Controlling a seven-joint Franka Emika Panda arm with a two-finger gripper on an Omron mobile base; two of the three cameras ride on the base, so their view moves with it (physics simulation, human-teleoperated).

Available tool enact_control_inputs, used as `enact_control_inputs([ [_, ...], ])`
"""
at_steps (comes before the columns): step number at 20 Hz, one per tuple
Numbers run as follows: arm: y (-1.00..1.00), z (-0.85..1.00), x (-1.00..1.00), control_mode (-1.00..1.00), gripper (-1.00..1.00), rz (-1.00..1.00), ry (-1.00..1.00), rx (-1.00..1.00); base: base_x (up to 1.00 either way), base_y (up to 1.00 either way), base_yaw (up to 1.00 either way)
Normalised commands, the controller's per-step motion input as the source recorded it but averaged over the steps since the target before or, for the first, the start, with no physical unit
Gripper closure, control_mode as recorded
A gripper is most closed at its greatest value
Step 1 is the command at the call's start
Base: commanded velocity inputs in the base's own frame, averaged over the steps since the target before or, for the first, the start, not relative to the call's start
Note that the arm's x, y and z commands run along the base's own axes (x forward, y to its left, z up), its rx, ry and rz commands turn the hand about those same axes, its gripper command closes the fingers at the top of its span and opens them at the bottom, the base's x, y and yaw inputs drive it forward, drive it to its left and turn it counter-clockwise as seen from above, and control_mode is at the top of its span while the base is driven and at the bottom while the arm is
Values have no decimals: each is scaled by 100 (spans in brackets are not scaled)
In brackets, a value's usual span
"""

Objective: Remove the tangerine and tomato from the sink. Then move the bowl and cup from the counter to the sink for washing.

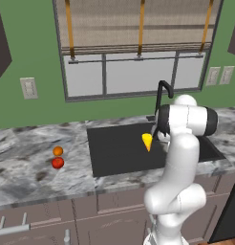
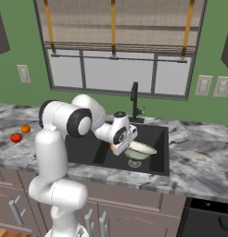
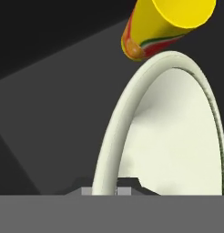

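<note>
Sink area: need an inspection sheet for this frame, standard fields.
Surface: marbled counter around the black sink.
Job's things: tangerine and tomato side by side on the counter, left of the sink; bowl tilted inside the sink, over the drain; cup in the sink area, beside the bowl's rim.
Clutter: nothing seen.
Grippers: gripper shut on the bowl's rim.
Cables: nothing seen.
Surroundings: faucet, window with blind, wall outlets, brown cabinets.
</note>
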Motion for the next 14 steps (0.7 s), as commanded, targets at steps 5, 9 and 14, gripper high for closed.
enact_control_inputs([
  [5, -7, -20, 22, -100, 100, 0, 0, -3, 0, 0, 0],
  [9, -11, -19, 15, -100, 100, 0, 0, -2, 0, 0, 0],
  [14, -14, -19, 6, -100, 100, 0, 0, -2, 0, 0, 0],
])
